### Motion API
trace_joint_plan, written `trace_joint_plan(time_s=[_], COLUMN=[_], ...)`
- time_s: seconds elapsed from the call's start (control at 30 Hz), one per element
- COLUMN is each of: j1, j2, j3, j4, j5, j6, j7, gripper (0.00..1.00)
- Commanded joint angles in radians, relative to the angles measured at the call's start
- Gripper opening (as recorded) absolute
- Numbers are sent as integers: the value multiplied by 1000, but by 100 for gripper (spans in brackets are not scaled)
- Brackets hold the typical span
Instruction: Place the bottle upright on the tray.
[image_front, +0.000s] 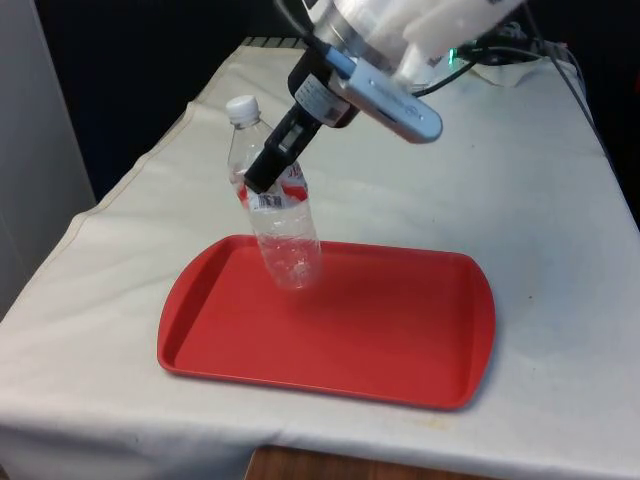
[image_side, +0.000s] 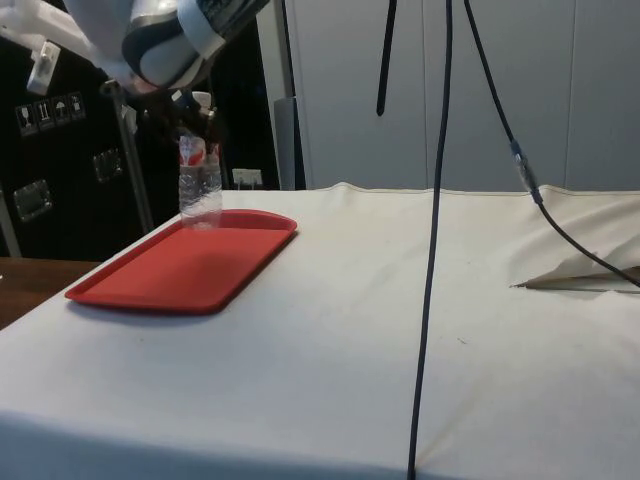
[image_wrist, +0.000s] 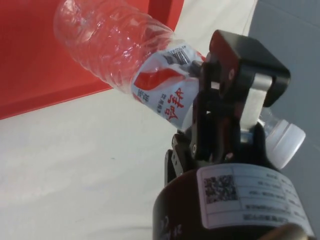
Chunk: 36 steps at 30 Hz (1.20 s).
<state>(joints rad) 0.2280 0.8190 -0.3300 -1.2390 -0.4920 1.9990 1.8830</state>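
Placement step in hand: black two-finger hand (image_front: 262, 178) clamped on clear crinkled plastic bottle with white cap and red-and-white label (image_front: 280, 215), gripped at the label band, cap up and leaning toward the front view's left. Base low over the far-left corner of the flat red plastic tray (image_front: 400, 340) on the white-clothed tabletop (image_front: 560, 200); contact with the tray floor impossible to tell. Next, by judgement: tilt out the lean, settle the base flat, then release. Side view: bottle (image_side: 199, 185) near vertical above the tray's far end (image_side: 180, 270). Wrist view: label print (image_wrist: 165, 92), cap (image_wrist: 286, 144) beyond the fingers.
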Motion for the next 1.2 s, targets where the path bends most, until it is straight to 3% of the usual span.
trace_joint_plan(time_s=[0.0, 0.13, 0.27, 0.43, 1.17], j1=[5, 0, 6, 3, 6], j2=[8, 12, 33, 49, 86], j3=[-3, 12, 19, 34, 72], j4=[8, 11, 30, 42, 66], j5=[-8, -46, -86, -116, -156], j6=[-5, -16, -37, -50, -69], j7=[15, 36, 76, 108, 186], gripper=[14, 14, 14, 14, 14])
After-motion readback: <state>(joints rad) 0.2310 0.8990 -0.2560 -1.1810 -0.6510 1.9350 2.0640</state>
